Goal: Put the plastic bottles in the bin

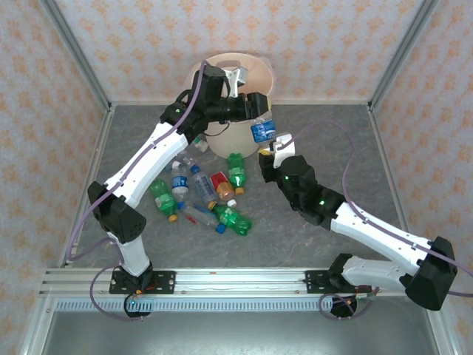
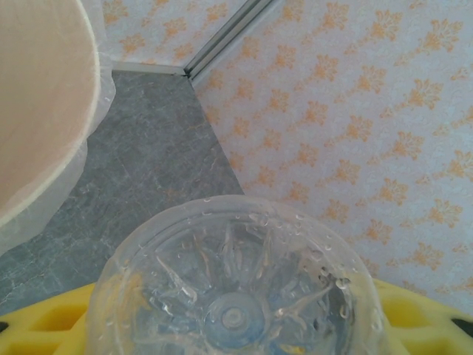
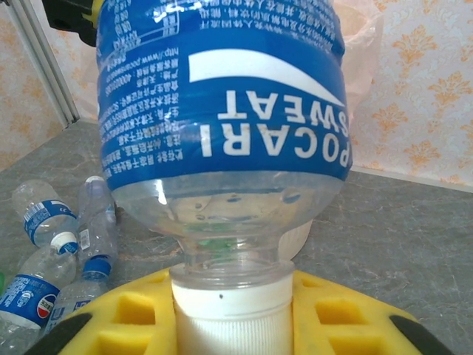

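The right gripper [image 3: 233, 325] is clamping the cap [image 3: 230, 314] of the Pocari Sweat bottle [image 3: 222, 111] just outside the bin [image 1: 262, 70], its long axis reaching the nearer left gripper [image 2: 236, 333], which is straddling its base, grip unclear.

light: bright, even | shadows: soft | bottle [image 2: 235, 296]: slightly blurred near lens

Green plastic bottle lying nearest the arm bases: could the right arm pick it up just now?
Probably not yet. The green plastic bottle lies close by with bare table between, but the right arm's fingers are closed on the white cap of a blue-labelled clear plastic bottle.
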You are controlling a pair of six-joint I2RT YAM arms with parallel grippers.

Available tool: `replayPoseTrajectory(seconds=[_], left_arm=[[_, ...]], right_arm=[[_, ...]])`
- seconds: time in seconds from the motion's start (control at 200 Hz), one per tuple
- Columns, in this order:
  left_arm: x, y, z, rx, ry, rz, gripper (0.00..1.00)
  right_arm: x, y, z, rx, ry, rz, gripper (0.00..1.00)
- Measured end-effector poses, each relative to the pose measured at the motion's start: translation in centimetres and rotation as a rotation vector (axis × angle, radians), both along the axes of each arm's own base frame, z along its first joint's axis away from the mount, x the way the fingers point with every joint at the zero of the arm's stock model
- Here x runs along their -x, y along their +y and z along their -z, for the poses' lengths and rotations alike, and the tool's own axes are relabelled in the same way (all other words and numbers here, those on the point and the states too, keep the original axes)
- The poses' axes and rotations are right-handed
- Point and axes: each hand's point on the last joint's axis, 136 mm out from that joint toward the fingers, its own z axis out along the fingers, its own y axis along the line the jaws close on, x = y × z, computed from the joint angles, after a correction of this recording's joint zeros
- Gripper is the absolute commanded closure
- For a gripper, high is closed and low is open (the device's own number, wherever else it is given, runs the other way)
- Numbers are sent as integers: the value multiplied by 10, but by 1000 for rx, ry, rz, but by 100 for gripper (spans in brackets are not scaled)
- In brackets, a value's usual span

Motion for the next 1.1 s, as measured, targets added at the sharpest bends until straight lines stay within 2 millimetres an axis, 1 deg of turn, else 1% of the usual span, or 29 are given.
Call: replayPoseTrajectory(seconds=[0.015,0.09,0.165,0.185,0.205,0.22,0.245,0.255,0.29,0.31,0.435,0.631,0.766,0.886,1.101], left_arm=[[0,0,0,0,0,0,48],[-1,1,0,-2,-3,-6,48],[-2,2,-2,-4,-8,-18,48],[-4,3,-3,-5,-11,-25,48],[-4,4,-4,-5,-13,-28,48],[-4,4,-5,-5,-16,-31,48],[-5,6,-7,-5,-19,-37,48],[-6,6,-7,-5,-21,-40,48],[-7,8,-10,-4,-26,-47,48],[-8,9,-12,-3,-30,-52,48],[-19,25,-24,6,-57,-100,48],[-46,65,-41,22,-105,-217,48],[-65,92,-52,42,-138,-316,48],[-79,114,-64,56,-179,-414,48],[-91,137,-92,59,-286,-556,48]], right_arm=[[0,0,0,-5,1,1,60],[0,-1,-1,-9,0,8,38],[0,-4,-3,-8,-7,20,26],[0,-5,-4,-17,-7,25,22],[0,-7,-6,-12,-13,30,20],[0,-7,-7,-23,-12,34,16],[1,-9,-8,-19,-18,39,13],[1,-9,-9,-27,-17,42,10],[1,-12,-11,-34,-22,50,5],[2,-13,-13,-31,-29,54,0],[6,-24,-22,-59,-49,80,0],[14,-43,-34,-104,-79,128,0],[19,-52,-40,-134,-92,150,0],[21,-56,-40,-147,-86,161,0],[29,-69,-37,-172,-75,182,0]])
